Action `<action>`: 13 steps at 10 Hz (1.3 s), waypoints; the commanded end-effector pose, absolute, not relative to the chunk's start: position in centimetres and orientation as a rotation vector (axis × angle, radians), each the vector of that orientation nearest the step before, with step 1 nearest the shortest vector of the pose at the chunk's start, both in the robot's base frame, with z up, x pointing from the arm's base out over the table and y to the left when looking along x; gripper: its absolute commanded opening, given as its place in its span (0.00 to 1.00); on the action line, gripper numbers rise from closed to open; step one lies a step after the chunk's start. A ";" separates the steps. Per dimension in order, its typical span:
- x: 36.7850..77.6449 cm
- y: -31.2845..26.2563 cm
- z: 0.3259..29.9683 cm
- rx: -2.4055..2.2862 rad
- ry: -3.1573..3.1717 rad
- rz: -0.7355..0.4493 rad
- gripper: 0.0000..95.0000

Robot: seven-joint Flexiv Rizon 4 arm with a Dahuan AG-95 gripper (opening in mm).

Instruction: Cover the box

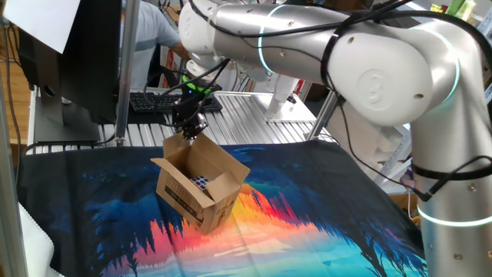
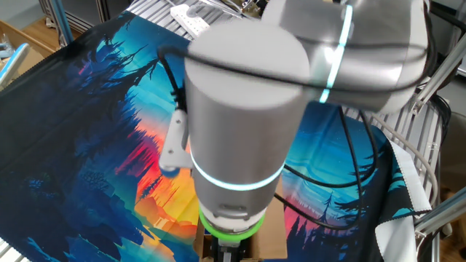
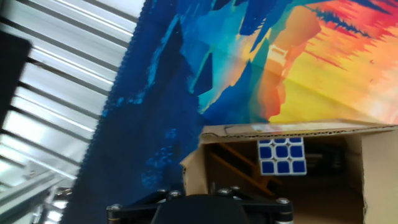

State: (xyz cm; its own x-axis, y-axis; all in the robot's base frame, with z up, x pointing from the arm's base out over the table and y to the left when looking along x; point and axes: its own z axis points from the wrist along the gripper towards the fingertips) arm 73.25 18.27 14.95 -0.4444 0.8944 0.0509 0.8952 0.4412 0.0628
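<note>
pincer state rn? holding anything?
Pincer: right at the rear flap of the small brown corrugated cardboard box; nearly shut, but whether it grips the flap cannot be told.

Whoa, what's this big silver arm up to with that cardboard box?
The robot arm is working on closing the box, which sits on a colourful printed cloth. Its end effector is down at the box's far flap, which stands upright. Whether the fingers are gripping it can't be made out. The flaps are not folded in yet, and the hand view shows a puzzle cube inside.
</note>
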 end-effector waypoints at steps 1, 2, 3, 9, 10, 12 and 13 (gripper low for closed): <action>71.7 17.1 14.0 -1.629 -2.689 -0.137 0.40; 71.5 16.8 14.0 -1.618 -2.692 -0.141 0.40; 71.4 16.7 14.3 -1.608 -2.690 -0.145 0.40; 70.6 16.2 16.1 -1.605 -2.662 -0.144 0.40; 70.4 16.0 16.4 -1.594 -2.665 -0.140 0.40; 70.2 16.0 16.6 -1.583 -2.671 -0.137 0.40; 69.6 15.9 16.1 -1.569 -2.687 -0.137 0.40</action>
